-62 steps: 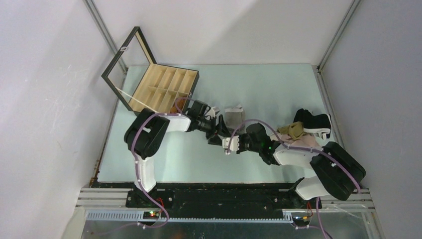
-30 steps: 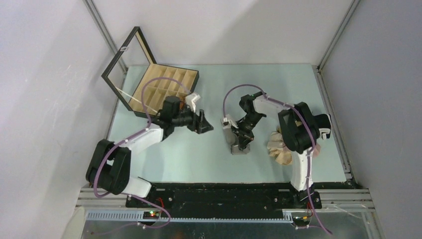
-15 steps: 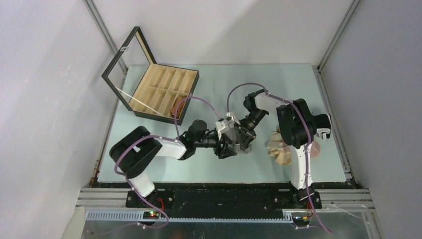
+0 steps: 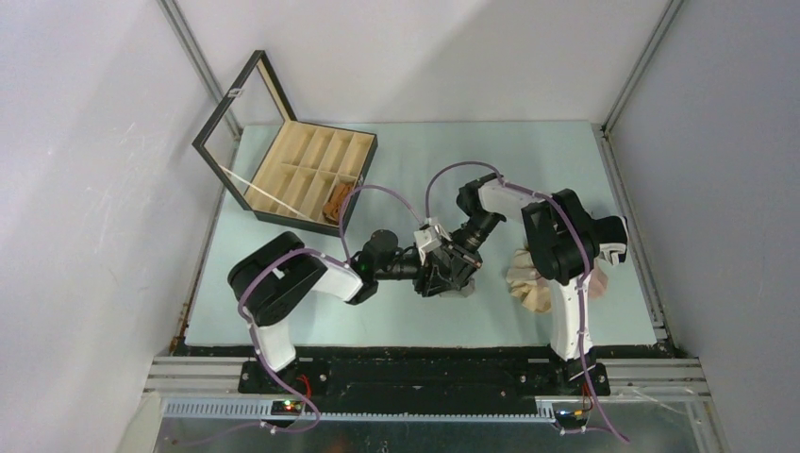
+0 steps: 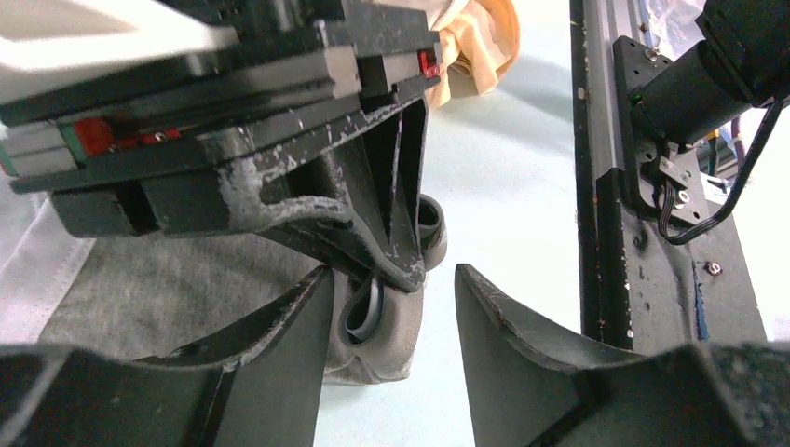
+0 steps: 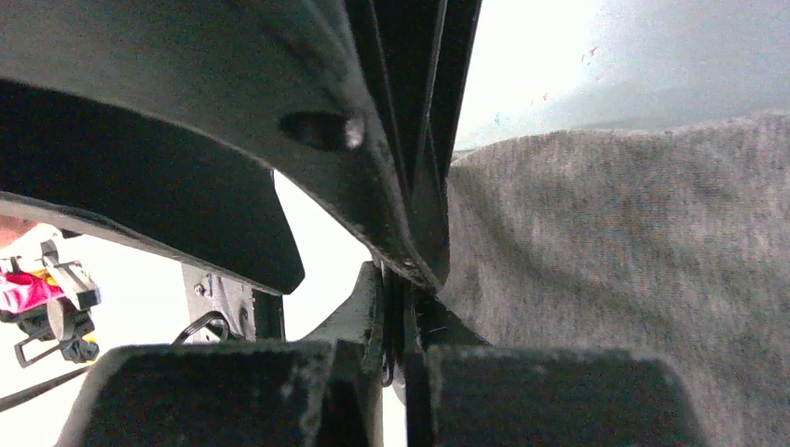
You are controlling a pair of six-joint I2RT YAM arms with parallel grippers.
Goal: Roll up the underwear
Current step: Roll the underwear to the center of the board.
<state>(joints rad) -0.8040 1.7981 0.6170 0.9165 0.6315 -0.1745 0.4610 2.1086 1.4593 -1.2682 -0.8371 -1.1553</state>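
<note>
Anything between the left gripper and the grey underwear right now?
Yes. The right gripper, shut on the rolled end of the grey underwear, sits directly ahead of the left gripper, whose jaws are open, and partly covers the roll. Nothing else visible is in the way.

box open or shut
Open: the box has its lid raised on the left, wooden compartments showing, brown underwear in one.

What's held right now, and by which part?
Right gripper pinches the grey underwear at its rolled end. Left gripper is open astride that end, gripping nothing.
</note>
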